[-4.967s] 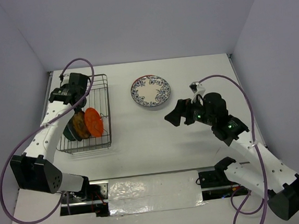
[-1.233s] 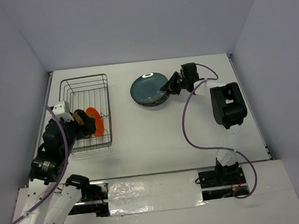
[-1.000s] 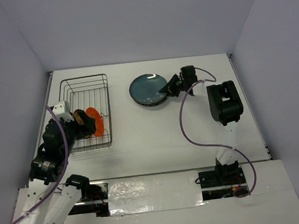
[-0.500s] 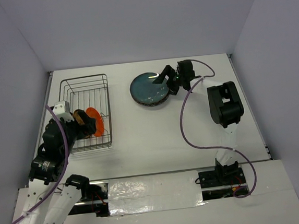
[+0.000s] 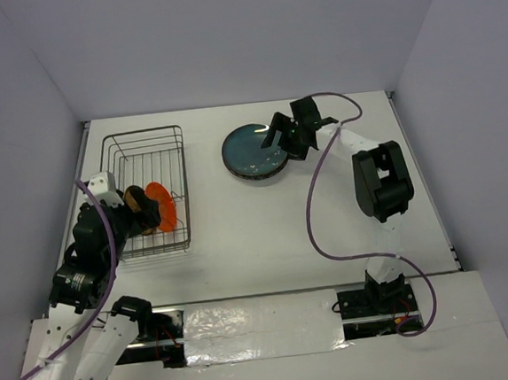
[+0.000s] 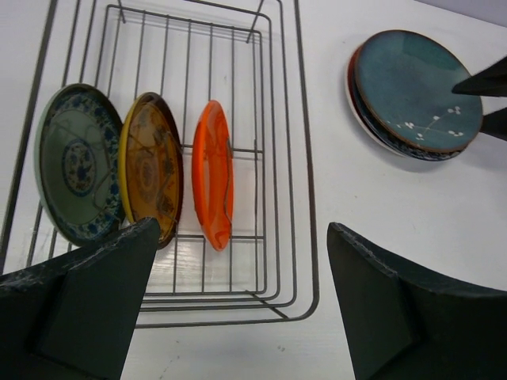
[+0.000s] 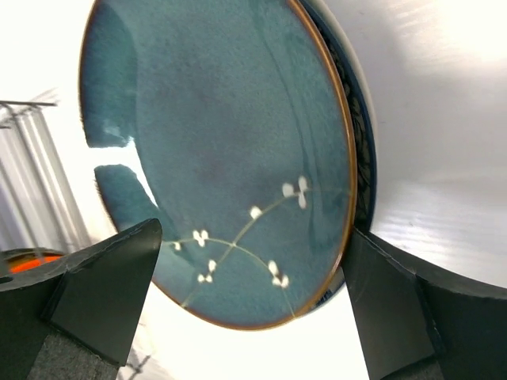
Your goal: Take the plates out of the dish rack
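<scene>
The wire dish rack sits at the left. Three plates stand upright in it: a small blue-patterned one, a yellow-brown one and a small orange one. My left gripper hangs open over the rack's near end, above the orange plate, holding nothing. The large dark teal plate lies flat at the back centre on top of a white-and-blue plate, whose rim peeks out. My right gripper is open just above the teal plate's edge, not gripping it.
The enclosure's side and back walls ring the white table. The right arm's purple cable loops over the table on the right. A foil strip runs along the near edge between the arm bases.
My right gripper opened and let go of the teal plate, which now rests on the stack, and drew up and back a little. The left arm moved over the rack and opened its gripper.
</scene>
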Robot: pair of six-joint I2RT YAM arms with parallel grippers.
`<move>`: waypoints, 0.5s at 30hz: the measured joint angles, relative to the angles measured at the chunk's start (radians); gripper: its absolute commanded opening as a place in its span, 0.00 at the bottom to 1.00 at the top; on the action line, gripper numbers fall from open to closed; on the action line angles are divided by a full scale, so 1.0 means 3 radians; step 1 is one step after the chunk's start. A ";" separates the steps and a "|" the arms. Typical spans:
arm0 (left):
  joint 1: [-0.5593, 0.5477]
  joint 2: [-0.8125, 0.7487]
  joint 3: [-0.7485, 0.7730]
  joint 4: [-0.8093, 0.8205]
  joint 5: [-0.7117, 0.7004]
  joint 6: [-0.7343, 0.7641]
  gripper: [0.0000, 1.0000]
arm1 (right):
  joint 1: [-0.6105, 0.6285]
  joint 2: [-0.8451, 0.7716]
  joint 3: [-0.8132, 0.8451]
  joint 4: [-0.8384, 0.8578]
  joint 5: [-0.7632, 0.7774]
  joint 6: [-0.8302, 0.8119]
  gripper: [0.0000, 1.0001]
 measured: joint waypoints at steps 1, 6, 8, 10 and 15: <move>0.0000 0.0000 0.0000 -0.0018 -0.0064 -0.0008 1.00 | 0.0022 -0.0023 0.0013 -0.0065 0.0069 -0.0037 1.00; 0.0000 0.0033 0.0014 -0.0132 -0.0314 -0.0078 1.00 | 0.0142 -0.0219 0.0028 -0.0394 0.0486 -0.0205 1.00; 0.0000 0.0099 0.0052 -0.0188 -0.0445 -0.0107 0.99 | 0.0182 -0.0318 0.0022 -0.0526 0.0687 -0.0245 1.00; 0.0000 0.0187 0.0104 -0.0244 -0.0579 -0.0148 0.99 | 0.0216 -0.0484 -0.0039 -0.0601 0.0876 -0.0272 1.00; 0.0000 0.0504 0.0295 -0.0430 -0.0882 -0.0282 1.00 | 0.0267 -0.1242 -0.0430 -0.0716 0.1188 -0.0347 1.00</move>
